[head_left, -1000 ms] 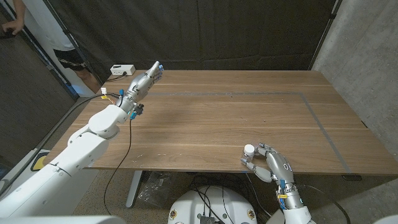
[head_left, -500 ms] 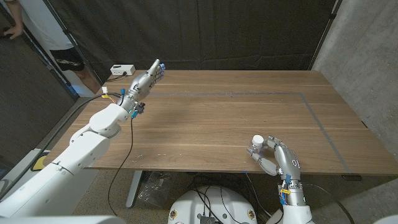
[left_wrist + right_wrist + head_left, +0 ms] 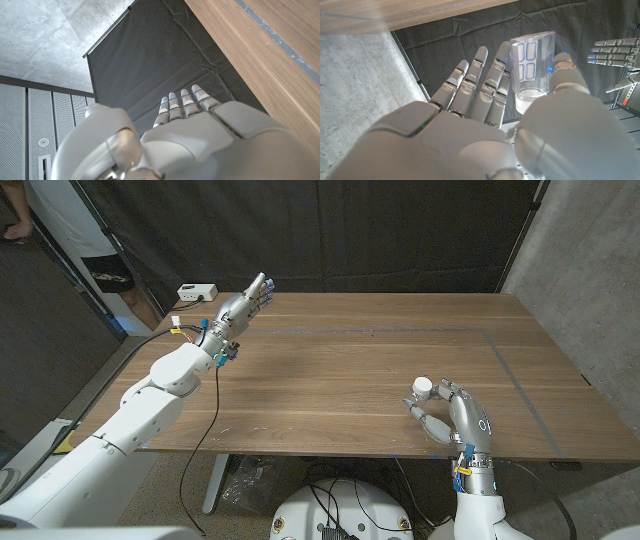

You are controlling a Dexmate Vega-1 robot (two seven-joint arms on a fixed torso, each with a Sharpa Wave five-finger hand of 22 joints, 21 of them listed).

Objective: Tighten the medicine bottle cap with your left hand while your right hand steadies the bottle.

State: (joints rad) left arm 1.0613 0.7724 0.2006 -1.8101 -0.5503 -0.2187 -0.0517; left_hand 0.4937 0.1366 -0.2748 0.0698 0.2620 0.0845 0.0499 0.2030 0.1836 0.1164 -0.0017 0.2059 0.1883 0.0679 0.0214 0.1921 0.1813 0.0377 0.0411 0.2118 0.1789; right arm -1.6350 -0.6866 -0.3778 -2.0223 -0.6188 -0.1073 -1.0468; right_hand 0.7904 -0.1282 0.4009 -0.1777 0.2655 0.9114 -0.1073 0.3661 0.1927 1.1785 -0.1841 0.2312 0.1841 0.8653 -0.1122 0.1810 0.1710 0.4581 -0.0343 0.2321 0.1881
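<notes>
Wooden table (image 3: 350, 370): right hand (image 3: 452, 418) holds medicine bottle (image 3: 422, 389).

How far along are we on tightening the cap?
Done: the right hand holds the medicine bottle above the table. In hand: nothing yet on the white cap. Left: the left hand, open at the far left, must cross over and twist.

Wooden table (image 3: 350, 370), black curtain (image 3: 400, 230) behind, concrete wall (image 3: 590, 270) at right, white power strip (image 3: 196, 292) at far corner
</notes>
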